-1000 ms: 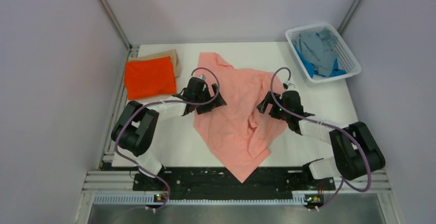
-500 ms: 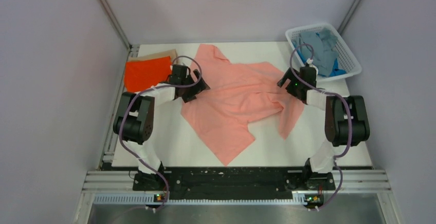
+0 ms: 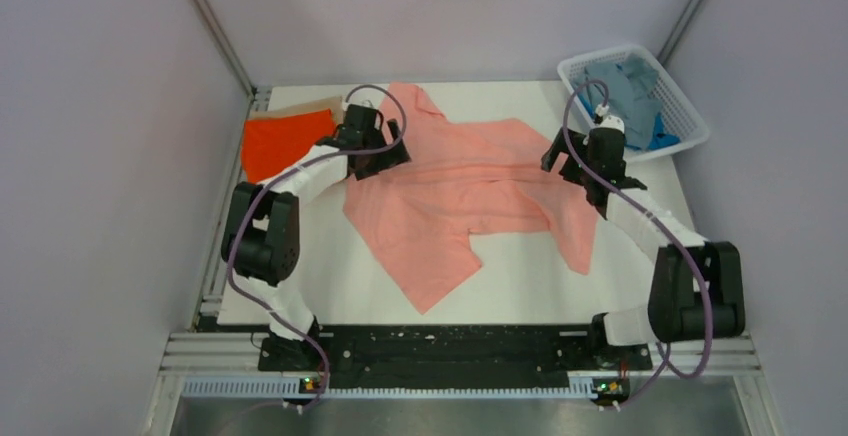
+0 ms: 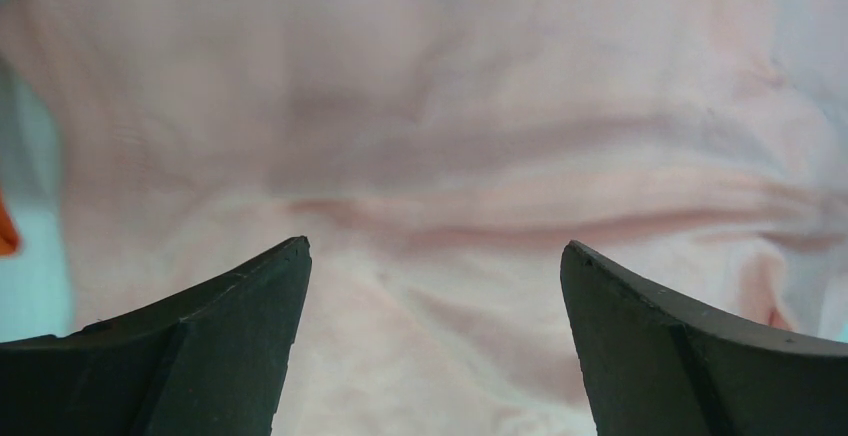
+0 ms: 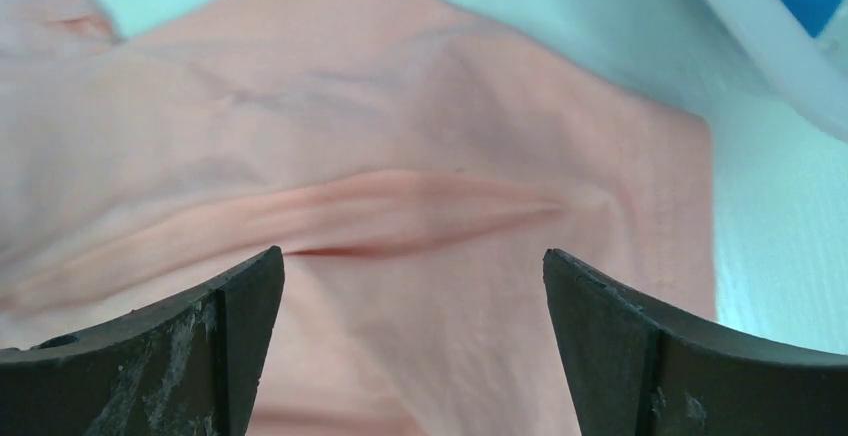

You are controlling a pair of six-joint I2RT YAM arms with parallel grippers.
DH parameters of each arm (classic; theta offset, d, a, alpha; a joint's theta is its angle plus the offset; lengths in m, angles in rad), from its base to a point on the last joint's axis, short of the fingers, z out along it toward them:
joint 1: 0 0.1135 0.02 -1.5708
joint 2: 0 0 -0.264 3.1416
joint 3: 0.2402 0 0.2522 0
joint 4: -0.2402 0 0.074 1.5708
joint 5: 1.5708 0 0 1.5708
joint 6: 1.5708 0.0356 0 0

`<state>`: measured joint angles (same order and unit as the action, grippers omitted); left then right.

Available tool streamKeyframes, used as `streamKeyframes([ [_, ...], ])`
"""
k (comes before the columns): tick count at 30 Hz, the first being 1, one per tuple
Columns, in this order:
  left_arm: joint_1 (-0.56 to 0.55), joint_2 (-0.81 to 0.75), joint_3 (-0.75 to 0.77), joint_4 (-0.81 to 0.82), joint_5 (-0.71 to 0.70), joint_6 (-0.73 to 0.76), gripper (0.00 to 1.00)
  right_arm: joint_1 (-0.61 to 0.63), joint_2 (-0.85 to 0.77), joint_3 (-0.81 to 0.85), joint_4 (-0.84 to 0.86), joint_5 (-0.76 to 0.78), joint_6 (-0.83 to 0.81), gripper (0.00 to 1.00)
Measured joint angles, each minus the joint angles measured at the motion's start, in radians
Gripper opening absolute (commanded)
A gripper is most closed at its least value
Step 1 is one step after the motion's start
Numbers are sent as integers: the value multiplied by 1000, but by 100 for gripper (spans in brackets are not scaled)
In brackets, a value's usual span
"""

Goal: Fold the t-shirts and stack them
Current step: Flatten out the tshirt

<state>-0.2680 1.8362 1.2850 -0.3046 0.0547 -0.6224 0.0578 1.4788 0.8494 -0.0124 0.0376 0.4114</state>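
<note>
Here, off the left gripper's (image 3: 377,152) outer side, the orange shirt (image 3: 280,146) lies folded on the tan shirt (image 3: 305,108), likely the start of the stack. This gripper hovers with jaws wide apart and empty over the pink shirt's (image 3: 470,191) left edge, with wrinkled cloth just beneath its fingertips. The pink shirt lies spread on the table (image 3: 620,276) between both grippers, probably being flattened for folding; a ridge and loose flaps show. The right gripper (image 3: 582,166), jaws likewise apart and empty, hangs over the shirt's right edge. Beyond it, to its right, the basket (image 3: 692,126) holds the grey shirt (image 3: 620,84) and blue shirt (image 3: 660,140), not yet folded.
</note>
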Motion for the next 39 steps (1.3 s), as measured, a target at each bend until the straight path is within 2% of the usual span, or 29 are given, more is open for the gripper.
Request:
streamKeyframes([
  [3,-102,-90,-45,8,-20,15,99,41,-152,-69,38,-40,9,99],
  [8,-332,-233,-239,81,27,-7,99,51,-302,-224,94,-134,71,99],
  [11,-437,-227,-311,103,61,-26,99,51,-330,-296,93,-161,127,99],
  [15,-547,-155,-320,122,56,-53,99,51,-348,-332,71,-180,162,99],
  [21,-571,-142,-378,237,50,-131,98,49,-404,-333,59,-176,164,99],
  [26,-578,-281,-562,321,3,-234,98,48,-438,-333,45,-148,167,99],
  [29,-581,-448,-686,230,-47,-325,98,47,-457,-340,38,-130,167,99],
  [33,-584,-640,-776,56,-74,-415,98,46,-490,-352,12,-101,166,99],
  [39,-584,-859,-772,-402,-197,-491,98,44,-538,-354,4,-43,166,99],
])
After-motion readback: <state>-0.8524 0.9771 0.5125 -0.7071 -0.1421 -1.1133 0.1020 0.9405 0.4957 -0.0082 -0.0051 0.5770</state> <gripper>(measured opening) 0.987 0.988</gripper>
